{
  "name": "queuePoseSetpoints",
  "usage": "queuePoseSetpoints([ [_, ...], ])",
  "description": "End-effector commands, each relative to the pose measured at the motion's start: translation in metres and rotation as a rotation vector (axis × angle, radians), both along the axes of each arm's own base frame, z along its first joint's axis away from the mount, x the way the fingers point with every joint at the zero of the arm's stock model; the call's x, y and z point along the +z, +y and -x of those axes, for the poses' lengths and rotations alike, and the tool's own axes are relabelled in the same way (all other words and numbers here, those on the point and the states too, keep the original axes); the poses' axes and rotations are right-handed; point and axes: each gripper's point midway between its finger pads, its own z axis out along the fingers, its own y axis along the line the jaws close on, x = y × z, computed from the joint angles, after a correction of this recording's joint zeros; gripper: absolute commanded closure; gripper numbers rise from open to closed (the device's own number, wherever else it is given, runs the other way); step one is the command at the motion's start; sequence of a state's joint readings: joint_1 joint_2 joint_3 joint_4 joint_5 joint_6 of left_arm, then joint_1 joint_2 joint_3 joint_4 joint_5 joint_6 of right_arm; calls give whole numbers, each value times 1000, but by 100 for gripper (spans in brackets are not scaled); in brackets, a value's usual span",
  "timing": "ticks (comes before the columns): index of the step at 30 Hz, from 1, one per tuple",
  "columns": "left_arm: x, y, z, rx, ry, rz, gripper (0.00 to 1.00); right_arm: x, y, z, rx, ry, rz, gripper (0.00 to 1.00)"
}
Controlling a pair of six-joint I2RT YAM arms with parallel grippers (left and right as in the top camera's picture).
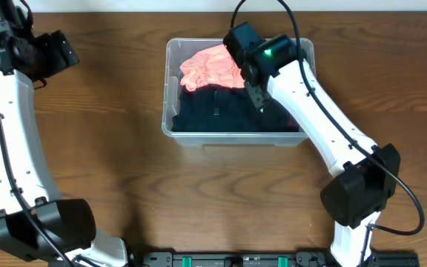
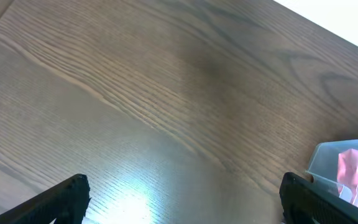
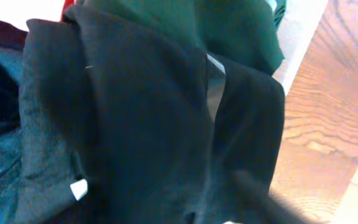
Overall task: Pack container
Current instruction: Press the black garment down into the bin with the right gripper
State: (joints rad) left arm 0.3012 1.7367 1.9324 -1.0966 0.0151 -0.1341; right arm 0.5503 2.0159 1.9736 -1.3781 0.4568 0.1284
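Wooden surface [image 1: 110,111] holds the container [image 1: 228,138] at twelve o'clock. Right fingers [image 1: 256,95], grip untellable, seem to be tucking dark clothes [image 1: 206,111] inside. Left fingers [image 2: 61,199] spread wide, idle. Next: close right fingers.

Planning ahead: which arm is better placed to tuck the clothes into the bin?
Likely right: the right gripper is over the bin, at the dark clothes; the left gripper hangs over bare table.

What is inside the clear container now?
In the container lie a pink garment and dark clothes. The right arm covers its right part; the clothes hide its base.
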Motion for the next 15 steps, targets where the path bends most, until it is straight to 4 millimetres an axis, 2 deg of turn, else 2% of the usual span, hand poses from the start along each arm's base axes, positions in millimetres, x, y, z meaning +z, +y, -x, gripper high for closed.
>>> queuePoseSetpoints([
  [1, 0, 3, 1, 7, 5, -7, 2, 7, 8, 6, 35, 15, -45, 19],
  [5, 0, 3, 1, 7, 5, -7, 2, 20, 15, 14, 62, 17, -112, 16],
  [8, 0, 3, 1, 7, 5, -7, 2, 32, 22, 15, 71, -13, -178, 23],
  [9, 0, 3, 1, 7, 5, -7, 2, 35, 25, 13, 74, -22, -204, 30],
  [12, 0, 3, 1, 7, 5, -7, 2, 38, 34, 5, 80, -45, -271, 71],
  [14, 0, 3, 1, 7, 5, -7, 2, 39, 37, 0, 74, -55, -311, 92],
  [15, 0, 3, 1, 7, 5, -7, 2, 39, 36, -3, 59, -62, -321, 99],
])
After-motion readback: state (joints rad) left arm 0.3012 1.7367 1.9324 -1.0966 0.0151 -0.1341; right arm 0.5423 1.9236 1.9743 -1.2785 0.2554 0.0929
